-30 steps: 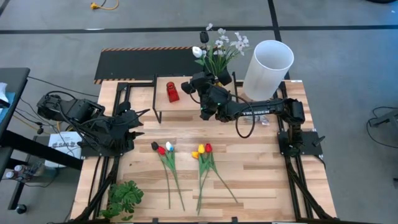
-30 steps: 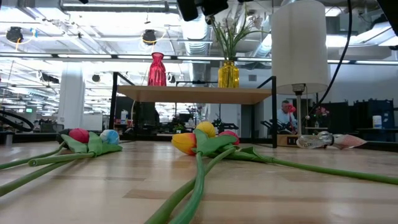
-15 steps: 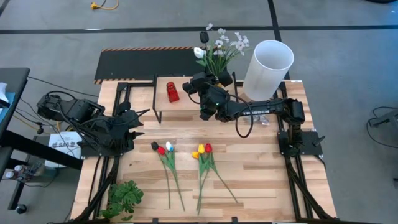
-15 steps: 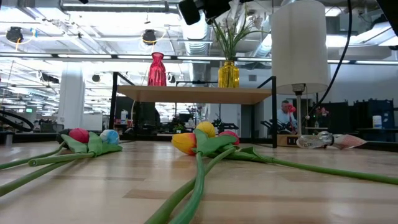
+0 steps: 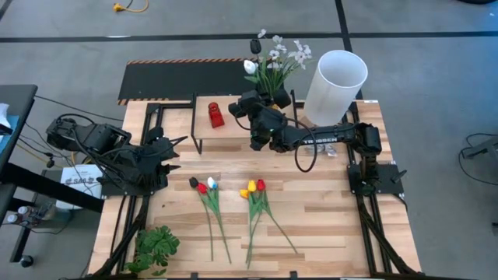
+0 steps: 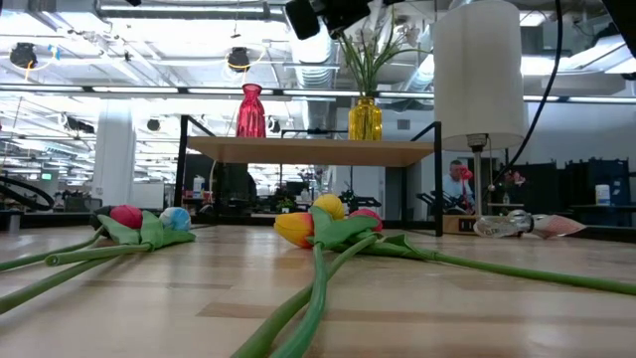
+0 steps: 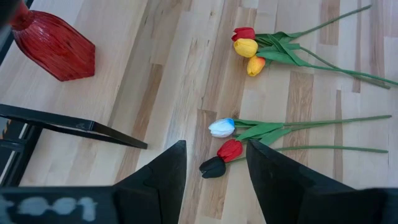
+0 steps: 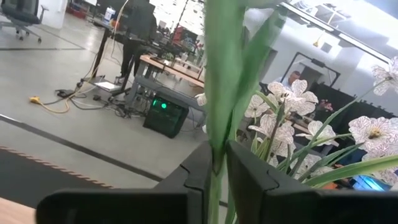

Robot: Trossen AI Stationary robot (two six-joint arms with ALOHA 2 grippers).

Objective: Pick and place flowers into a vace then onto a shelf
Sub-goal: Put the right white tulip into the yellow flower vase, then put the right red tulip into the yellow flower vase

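Observation:
A yellow vase (image 6: pixel 365 117) stands on the light-wood shelf (image 5: pixel 233 124), with white blossoms (image 5: pixel 288 54) and tulips (image 5: pixel 249 67) in it. My right gripper (image 8: pixel 219 155) hangs level above that vase, shut on a green stem among these flowers. A red vase (image 5: pixel 215 115) stands on the shelf's left part. Two bunches of tulips (image 5: pixel 204 187) (image 5: pixel 253 187) lie flat on the table. My left gripper (image 7: pixel 214 165) waits open above the table's left side (image 5: pixel 173 152), touching nothing. My right gripper pinches a broad green stem (image 8: pixel 216 134) between its two fingers, well above the vase's mouth. The fingers lie level, come from the table's near side and cross the stem. The stem stands upright and rises past the fingers; its lower end goes down into the yellow vase (image 6: pixel 365 104).
A tall white cylinder (image 5: pixel 336 84) stands at the far right, close to my right arm. A black panel with a striped edge (image 5: pixel 179 78) lies behind the shelf. A leafy green sprig (image 5: pixel 156 247) lies at the near left corner. A wrapped bundle (image 6: pixel 522 225) lies at the right.

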